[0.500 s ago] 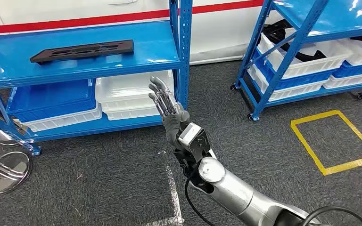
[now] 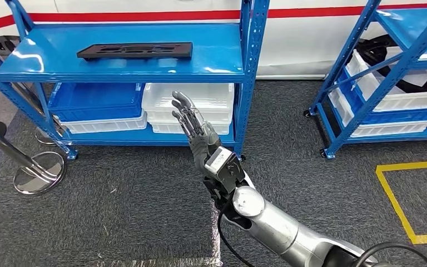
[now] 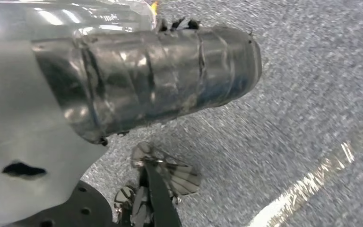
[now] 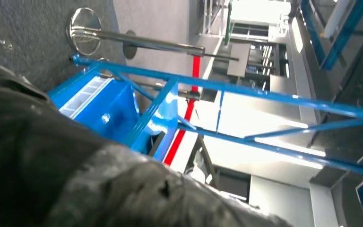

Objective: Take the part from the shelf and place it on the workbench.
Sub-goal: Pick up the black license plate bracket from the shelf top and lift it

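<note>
Reaching w/ right hand wide, empty; part on shelf.

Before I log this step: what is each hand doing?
Right hand: open, fingers extended, holding nothing.
Left hand: cannot be told; its fingers are hidden.

Right shelf gets cut off at the frame edge, so the dark stuff in its white bins is anyone's guess. Left wrist view's got some motion blur.
</note>
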Tool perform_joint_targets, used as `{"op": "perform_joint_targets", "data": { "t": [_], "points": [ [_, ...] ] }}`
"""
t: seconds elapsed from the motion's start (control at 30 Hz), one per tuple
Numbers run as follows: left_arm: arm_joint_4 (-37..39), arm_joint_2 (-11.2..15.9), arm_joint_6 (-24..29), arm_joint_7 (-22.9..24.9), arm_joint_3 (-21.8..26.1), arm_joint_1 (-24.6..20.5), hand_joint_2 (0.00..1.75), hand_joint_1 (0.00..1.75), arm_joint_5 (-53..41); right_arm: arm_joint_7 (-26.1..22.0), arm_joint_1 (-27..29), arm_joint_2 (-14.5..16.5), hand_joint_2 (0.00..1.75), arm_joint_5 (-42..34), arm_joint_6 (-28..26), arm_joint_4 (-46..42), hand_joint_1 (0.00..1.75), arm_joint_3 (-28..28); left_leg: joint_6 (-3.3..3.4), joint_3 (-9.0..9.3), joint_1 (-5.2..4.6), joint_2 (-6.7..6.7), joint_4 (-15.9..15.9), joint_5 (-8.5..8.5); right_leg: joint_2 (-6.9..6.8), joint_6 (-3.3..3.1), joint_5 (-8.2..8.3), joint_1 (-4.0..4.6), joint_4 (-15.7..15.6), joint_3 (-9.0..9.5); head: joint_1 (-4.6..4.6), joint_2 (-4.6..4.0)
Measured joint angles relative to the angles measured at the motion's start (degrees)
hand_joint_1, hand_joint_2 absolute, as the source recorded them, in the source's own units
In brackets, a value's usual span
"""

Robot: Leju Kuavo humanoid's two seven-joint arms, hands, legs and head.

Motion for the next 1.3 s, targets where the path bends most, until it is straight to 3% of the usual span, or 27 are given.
{"op": "perform_joint_targets", "data": {
  "t": [0.07, 0.1, 0.23, 0.3, 0.37, 0.4, 0.43, 0.47, 0.53, 0.6, 0.7, 0.77, 0.8, 0.87, 0.93, 0.97, 1.0, 1.07, 1.1, 1.23, 1.3],
  "points": [
    [0.0, -0.01, 0.0, 0.1, -0.06, 0.0, 0.0, 0.0, -0.02, 0.1, -0.14, -0.01, 0.0, 0.1, -0.02, -0.01, 0.0, 0.02, 0.3, 3.82, -0.32, 0.56, -6.95, 2.08, -0.44, 0.36, -0.17, 0.1, -0.18, 0.3, 0.02, 0.0],
    [0.0, -0.01, -0.01, 0.19, -0.15, -0.03, 0.0, 0.0, -0.02, 0.16, -0.2, -0.01, 0.0, 0.15, -0.06, -0.01, 0.0, 0.04, 0.48, 4.76, -0.54, 0.74, -8.63, 2.22, -0.54, 0.6, -0.17, 0.15, -0.31, 0.43, 0.03, 0.0],
    [0.02, -0.02, -0.16, 0.52, -0.57, 0.04, 0.0, 0.0, -0.02, 0.24, -0.25, -0.01, 0.0, -0.06, -0.16, -0.01, 0.0, 0.2, 1.66, 5.61, -0.86, 0.48, -9.85, 2.27, -0.03, 1.81, -0.45, 0.05, -0.54, 0.73, 0.05, -0.01],
    [0.02, -0.01, -0.17, 0.55, -0.71, 0.01, 0.0, 0.0, -0.02, 0.09, -0.25, -0.04, 0.0, -0.46, -0.07, -0.01, 0.0, 0.21, 2.45, 6.17, -0.66, 0.36, -10.57, 2.46, 1.38, 1.95, -2.72, 0.04, 3.37, -1.14, 0.07, -0.01],
    [0.02, 0.02, -0.13, 0.55, -0.86, -0.2, 0.0, 0.0, -0.02, -0.1, -0.12, -0.09, 0.0, -0.96, 0.08, 0.01, 0.0, 0.21, 3.01, 6.29, -0.81, 0.12, -10.66, 2.36, 2.39, 1.78, -5.81, 0.27, 10.98, -5.15, 0.08, 0.0],
    [0.02, 0.01, -0.07, 0.55, -0.93, -0.29, 0.0, 0.0, -0.02, -0.17, -0.03, -0.12, 0.0, -1.16, 0.13, 0.02, 0.0, 0.21, 3.14, 6.32, -0.91, -0.08, -10.59, 2.26, 2.54, 1.72, -6.39, 0.37, 13.88, -6.87, 0.08, 0.0],
    [0.02, -0.03, 0.0, 0.55, -0.98, -0.33, 0.0, 0.0, -0.02, -0.23, 0.05, -0.14, 0.0, -1.3, 0.16, 0.02, 0.0, 0.21, 3.24, 6.39, -1.01, -0.33, -10.48, 2.12, 2.63, 1.62, -5.95, 0.41, 14.96, -7.76, 0.08, 0.0],
    [0.02, -0.09, 0.08, 0.57, -1.01, -0.3, 0.0, 0.0, -0.01, -0.3, 0.09, -0.16, 0.0, -1.34, 0.17, 0.02, 0.0, 0.21, 3.26, 6.53, -1.08, -0.57, -10.34, 1.95, 2.67, 1.45, -4.38, 0.44, 13.71, -7.51, 0.08, 0.0],
    [0.02, -0.24, 0.19, 0.65, -1.05, -0.19, 0.0, 0.0, -0.01, -0.39, 0.09, -0.21, 0.0, -1.34, 0.2, 0.02, 0.0, 0.21, 3.17, 6.93, -1.11, -1.01, -10.03, 1.44, 2.88, 0.91, -0.11, 0.55, 6.67, -4.6, 0.09, 0.0],
    [0.02, -0.34, 0.25, 0.72, -1.07, -0.21, 0.0, 0.0, -0.02, -0.42, 0.03, -0.27, 0.0, -1.37, 0.32, 0.02, 0.0, 0.22, 2.81, 6.94, -1.25, -1.35, -9.67, 1.03, 3.14, 0.5, 1.78, 0.74, 0.88, -1.95, 0.09, 0.0],
    [0.02, -0.37, 0.31, 0.81, -1.19, -0.22, 0.0, 0.0, -0.02, -0.45, 0.02, -0.33, 0.0, -1.4, 0.52, 0.02, 0.0, 0.26, 2.02, 6.76, -1.26, -1.49, -9.8, 0.93, 3.19, 0.14, 1.64, 0.81, -0.65, -1.21, 0.11, 0.0],
    [0.02, -0.36, 0.34, 0.91, -1.27, -0.18, 0.0, 0.0, -0.02, -0.48, -0.02, -0.37, 0.0, -1.4, 0.65, 0.02, 0.0, 0.28, 1.39, 6.32, -1.19, -1.16, -8.55, 0.0, 3.05, -0.28, 1.73, 0.57, -1.33, -0.66, 0.09, 0.0],
    [0.02, -0.36, 0.35, 0.94, -1.29, -0.18, 0.0, 0.0, -0.02, -0.49, -0.05, -0.37, 0.0, -1.41, 0.72, 0.02, 0.0, 0.31, 1.05, 5.3, -1.09, -0.96, -6.44, -1.07, 2.91, -0.48, 1.71, 0.43, -1.59, -0.34, 0.08, 0.0],
    [0.02, -0.41, 0.34, 1.0, -1.33, -0.19, 0.0, 0.0, -0.02, -0.52, -0.06, -0.38, 0.0, -1.46, 0.8, 0.02, 0.0, 0.37, 0.47, 1.49, -0.72, -0.68, 0.62, -3.79, 2.6, -0.79, 1.48, 0.42, -1.74, 0.06, 0.07, 0.0],
    [0.02, -0.47, 0.33, 1.03, -1.37, -0.16, 0.0, 0.0, -0.01, -0.53, -0.02, -0.38, 0.0, -1.55, 0.86, 0.02, 0.0, 0.43, 0.09, -1.67, -0.36, -0.56, 5.39, -4.31, 2.43, -0.87, 1.11, 0.44, -1.72, 0.44, 0.08, 0.0],
    [0.02, -0.48, 0.33, 1.04, -1.37, -0.12, 0.0, 0.0, -0.01, -0.53, -0.01, -0.38, 0.0, -1.57, 0.88, 0.02, 0.0, 0.44, 0.0, -1.8, -0.22, -0.48, 4.79, -2.98, 2.42, -0.81, 0.88, 0.42, -1.71, 0.75, 0.08, 0.0],
    [0.02, -0.48, 0.33, 1.04, -1.37, -0.08, 0.0, 0.0, 0.0, -0.53, -0.01, -0.38, 0.0, -1.59, 0.89, 0.02, 0.0, 0.45, -0.01, -0.76, -0.12, -0.38, 1.94, -0.74, 2.44, -0.71, 0.61, 0.39, -1.71, 1.15, 0.08, 0.0],
    [0.02, -0.47, 0.33, 1.05, -1.38, -0.05, 0.0, 0.0, 0.01, -0.55, -0.03, -0.38, 0.0, -1.61, 0.89, 0.02, 0.0, 0.45, 0.18, 2.52, -0.19, -0.12, -5.59, 3.05, 2.48, -0.32, 0.04, 0.41, -1.72, 1.87, 0.08, -0.01],
    [0.02, -0.47, 0.33, 1.05, -1.4, -0.13, 0.0, 0.0, 0.01, -0.56, -0.04, -0.38, 0.0, -1.62, 0.89, 0.02, 0.0, 0.45, 0.39, 3.78, -0.35, -0.04, -8.21, 3.76, 2.49, -0.04, -0.16, 0.43, -1.74, 2.03, 0.08, -0.01],
    [0.02, -0.47, 0.33, 1.07, -1.52, -0.16, 0.0, 0.0, 0.01, -0.6, -0.06, -0.38, 0.0, -1.85, 0.95, 0.01, 0.0, 0.47, 1.45, 5.03, -0.8, -0.17, -10.35, 3.3, 2.38, 1.25, -0.69, 0.3, -1.84, 2.24, 0.09, 0.0],
    [0.02, -0.47, 0.33, 1.08, -1.53, -0.08, 0.0, 0.0, 0.01, -0.61, -0.11, -0.38, 0.0, -1.91, 0.92, 0.0, 0.0, 0.47, 2.19, 5.84, -0.62, -0.16, -11.08, 3.28, 2.49, 1.56, -2.28, 0.32, 0.84, 1.19, 0.12, 0.0]
  ]
}}
